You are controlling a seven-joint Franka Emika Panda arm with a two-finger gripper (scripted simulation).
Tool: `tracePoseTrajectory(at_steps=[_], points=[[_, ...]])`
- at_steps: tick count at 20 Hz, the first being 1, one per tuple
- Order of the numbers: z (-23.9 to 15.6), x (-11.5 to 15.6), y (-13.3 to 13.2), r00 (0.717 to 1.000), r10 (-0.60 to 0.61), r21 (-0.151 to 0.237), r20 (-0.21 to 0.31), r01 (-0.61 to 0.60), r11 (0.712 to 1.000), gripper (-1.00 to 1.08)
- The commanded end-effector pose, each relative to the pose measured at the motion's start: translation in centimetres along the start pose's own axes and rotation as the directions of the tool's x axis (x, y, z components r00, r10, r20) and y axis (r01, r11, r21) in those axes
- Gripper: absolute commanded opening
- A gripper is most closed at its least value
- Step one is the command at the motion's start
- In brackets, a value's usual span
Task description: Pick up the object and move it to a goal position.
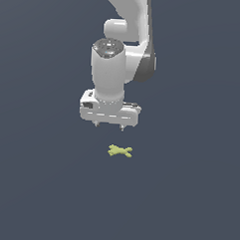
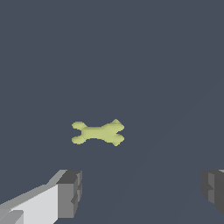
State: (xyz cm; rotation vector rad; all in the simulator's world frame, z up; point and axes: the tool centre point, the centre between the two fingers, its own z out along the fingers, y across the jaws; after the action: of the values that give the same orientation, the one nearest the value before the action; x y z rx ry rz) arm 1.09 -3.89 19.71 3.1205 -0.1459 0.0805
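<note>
A plain dark slate-blue counter [image 1: 43, 198] fills both views, with no edge or marking in sight. In the exterior view the white arm [image 1: 128, 22] comes down from the top centre of the frame, and its gripper [image 1: 108, 125] hangs just above the middle, pointing straight down. The jaws stand wide apart and hold nothing; in the wrist view one grey fingertip [image 2: 70, 193] sits at the lower left and the other at the lower right edge (only partly in frame), with bare surface between them. The object [image 1: 120, 151], a small flat yellow-green piece with stubby arms in a rough X, lies on the counter slightly below the frame's centre, just under the gripper and a little toward the exterior view's right, not touching it. The wrist view shows the same piece [image 2: 98, 133] near its centre.
</note>
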Motion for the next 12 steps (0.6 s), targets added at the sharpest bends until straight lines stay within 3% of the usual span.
tracePoseTrajectory(at_steps=[1, 12], points=[[0.0, 0.0, 0.0, 1.0, 0.0, 0.0, 0.0, 0.0, 1.0, 1.0], [0.1, 0.4, 0.87, 1.0, 0.02, -0.008, 0.005, -0.02, 1.0, 1.0]])
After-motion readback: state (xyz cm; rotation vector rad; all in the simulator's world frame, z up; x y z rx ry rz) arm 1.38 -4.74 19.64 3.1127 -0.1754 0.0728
